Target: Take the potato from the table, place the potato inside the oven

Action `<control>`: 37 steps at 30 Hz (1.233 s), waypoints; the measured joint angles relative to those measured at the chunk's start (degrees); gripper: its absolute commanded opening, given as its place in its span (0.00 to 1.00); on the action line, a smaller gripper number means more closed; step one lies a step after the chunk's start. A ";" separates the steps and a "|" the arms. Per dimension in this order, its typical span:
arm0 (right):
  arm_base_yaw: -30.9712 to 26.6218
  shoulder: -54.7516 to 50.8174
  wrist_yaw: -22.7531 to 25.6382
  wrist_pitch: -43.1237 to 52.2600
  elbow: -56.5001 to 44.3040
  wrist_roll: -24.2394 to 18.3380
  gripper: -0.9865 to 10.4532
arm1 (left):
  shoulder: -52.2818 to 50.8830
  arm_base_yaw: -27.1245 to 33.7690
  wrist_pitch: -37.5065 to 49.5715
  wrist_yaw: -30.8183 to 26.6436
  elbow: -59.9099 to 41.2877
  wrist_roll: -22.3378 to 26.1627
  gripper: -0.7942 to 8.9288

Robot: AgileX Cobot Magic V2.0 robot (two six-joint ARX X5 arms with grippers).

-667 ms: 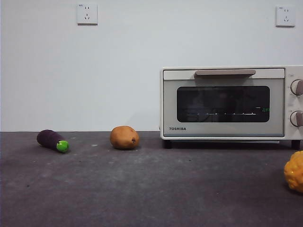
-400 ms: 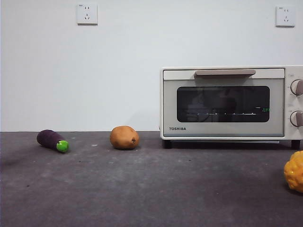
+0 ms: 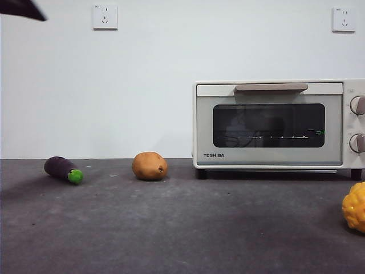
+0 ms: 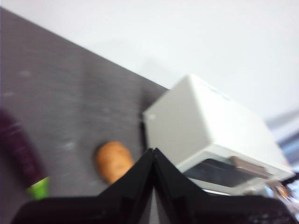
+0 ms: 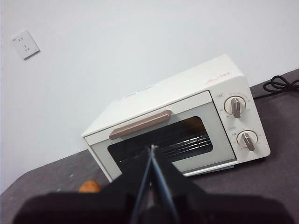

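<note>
Dark grey table (image 3: 182, 228), rough and mottled, fills the near ground in the front view. Nearest on it, a bumpy yellow-orange lump (image 3: 355, 206) at the right edge, partly cut off. Farther back, the potato (image 3: 150, 166) lies on the table just left of the oven (image 3: 274, 124), apart from it, dark spot facing the oven side. Left of the potato, well apart, a purple eggplant (image 3: 63, 169) with its green tip toward the camera. Oven stands at the back against the white wall, door closed, tan handle (image 3: 271, 88) across the top, two knobs (image 3: 358, 105) at the right. Two wall sockets (image 3: 105, 16) high up.

Left gripper (image 4: 153, 154): jaws pressed together, holding nothing, high above the table with potato and oven below it; view is blurred. A black tip (image 3: 21, 8) shows at the front view's top-left corner. Right gripper (image 5: 152, 150): jaws closed together, empty, up in front of the oven door; wire rack visible through the glass.
</note>
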 measured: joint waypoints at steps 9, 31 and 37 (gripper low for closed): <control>0.00 0.00 0.37 -5.62 7.19 0.00 0.09 | 17.42 -8.13 -1.05 7.28 17.00 3.08 0.08; 0.00 13.31 -1.88 -26.03 22.05 -0.31 0.09 | 51.12 -26.84 -11.58 5.70 54.75 15.43 0.08; 0.02 22.64 -2.29 -34.05 28.09 -2.19 0.09 | 57.99 -29.44 -11.91 5.70 63.10 19.58 0.08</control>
